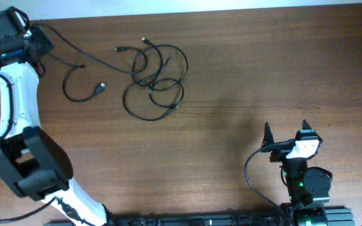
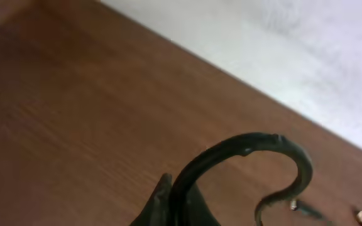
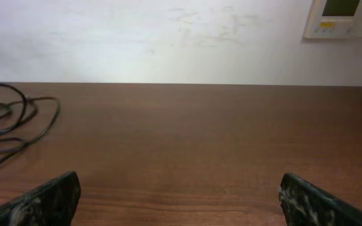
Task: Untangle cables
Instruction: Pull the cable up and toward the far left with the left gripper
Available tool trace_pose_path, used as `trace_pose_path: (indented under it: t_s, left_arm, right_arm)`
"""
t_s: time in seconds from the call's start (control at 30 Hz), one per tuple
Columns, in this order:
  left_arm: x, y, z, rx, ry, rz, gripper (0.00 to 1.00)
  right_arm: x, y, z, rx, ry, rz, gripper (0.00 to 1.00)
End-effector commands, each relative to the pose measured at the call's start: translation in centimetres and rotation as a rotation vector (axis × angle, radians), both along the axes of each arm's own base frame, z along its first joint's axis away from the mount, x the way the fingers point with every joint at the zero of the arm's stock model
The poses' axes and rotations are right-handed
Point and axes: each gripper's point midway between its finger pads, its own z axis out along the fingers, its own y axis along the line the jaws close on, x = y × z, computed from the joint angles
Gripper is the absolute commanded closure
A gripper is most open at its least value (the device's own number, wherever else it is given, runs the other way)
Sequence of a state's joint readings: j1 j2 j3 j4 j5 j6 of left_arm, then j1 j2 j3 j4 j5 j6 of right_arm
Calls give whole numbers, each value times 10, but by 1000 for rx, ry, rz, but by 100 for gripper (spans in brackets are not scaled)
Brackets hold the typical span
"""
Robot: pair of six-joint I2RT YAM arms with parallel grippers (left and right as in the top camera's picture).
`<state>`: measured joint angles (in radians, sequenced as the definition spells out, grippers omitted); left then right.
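Left gripper (image 1: 38, 43) sitting at the far-left corner of the table (image 1: 244, 81), clenching one cable (image 2: 247, 145) that is arching out of its fingers. Other cables (image 1: 156, 78) lying tangled nearby, far side. Right gripper (image 1: 286, 133) hovering near edge, jaws wide apart, gripping nothing.

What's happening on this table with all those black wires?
Two robot arms are meant to untangle thin black cables. The left arm has its jaws shut on one cable, drawn toward the far left corner, away from the tangle. The right arm sits at the near right, jaws open, holding nothing.
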<state>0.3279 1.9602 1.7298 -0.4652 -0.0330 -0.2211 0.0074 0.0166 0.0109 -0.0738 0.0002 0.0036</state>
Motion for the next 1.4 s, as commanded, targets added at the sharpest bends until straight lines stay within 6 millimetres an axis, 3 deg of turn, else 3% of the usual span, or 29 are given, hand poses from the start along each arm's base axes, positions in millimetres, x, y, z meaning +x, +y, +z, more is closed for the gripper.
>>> trace_pose_path:
  t_s: [0.0,0.13,0.2,0.3,0.33,0.43,0.5,0.6,0.73,1.03,1.17,1.3,1.37]
  left_arm:
    - [2,2,-1,-12,-9,2,100]
    - [-1,3,44,18,-96,5,100]
    - [-9,-4,90,39,-192,-13,100]
    - [-34,-58,187,-9,-419,-237,100]
    - [-54,-89,230,-63,-526,-359,100]
    - [-118,-154,322,-202,-754,-586,100]
    - [-144,-166,346,-176,-807,-621,100]
    - [-158,-171,358,-171,-834,-626,100]
    - [-161,-181,356,-476,-798,-590,100]
    - [-161,-180,355,-480,-798,-587,100]
    - [-157,-171,356,-463,-815,-533,100]
    - [-161,-170,383,-534,-913,-520,100]
    - [-161,-159,394,-498,-976,-472,100]
  right_arm:
    - [0,0,-3,0,7,0,2]
    - [0,0,-3,0,7,0,2]
    - [0,0,-3,0,7,0,2]
    - [0,0,-3,0,7,0,2]
    - [0,0,-3,0,7,0,2]
    - [0,0,-3,0,7,0,2]
    - [0,0,-3,0,7,0,2]
    - [0,0,-3,0,7,0,2]
    - [0,0,-3,0,7,0,2]
    - [0,0,-3,0,7,0,2]
    - [0,0,-3,0,7,0,2]
    - [0,0,-3,0,7,0,2]
    - [0,0,-3,0,7,0,2]
